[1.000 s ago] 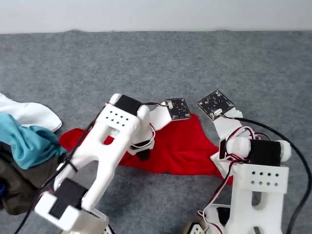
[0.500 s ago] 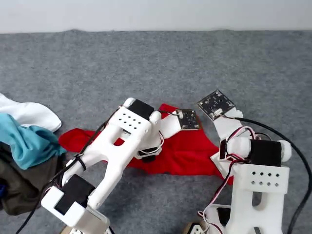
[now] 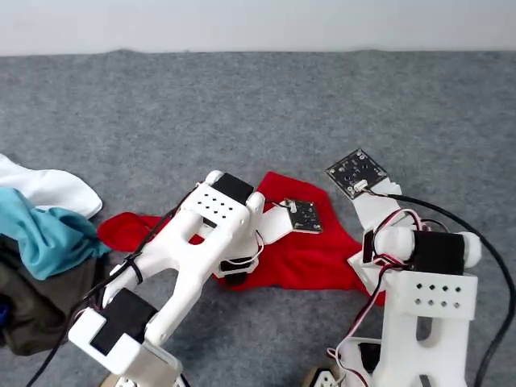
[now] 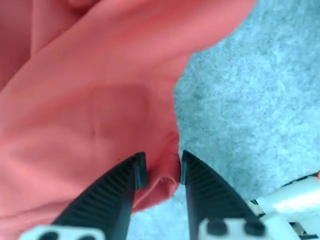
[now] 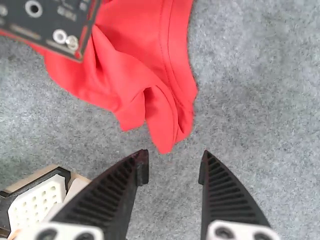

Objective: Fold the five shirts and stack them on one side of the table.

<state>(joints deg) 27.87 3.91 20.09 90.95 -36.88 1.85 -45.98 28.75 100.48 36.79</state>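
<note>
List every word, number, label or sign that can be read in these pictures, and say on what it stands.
No text can be read.
Right arm's circuit board: tiny marks, too small to read.
Left arm's circuit board: the same, too small to read.
Red shirt: plain, no print.
Pile of shirts: no print visible.

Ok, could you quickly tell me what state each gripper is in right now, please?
Left gripper: closed on a fold of the red fabric shirt.
Right gripper: open, holding nothing, beside the shirt's corner.
</note>
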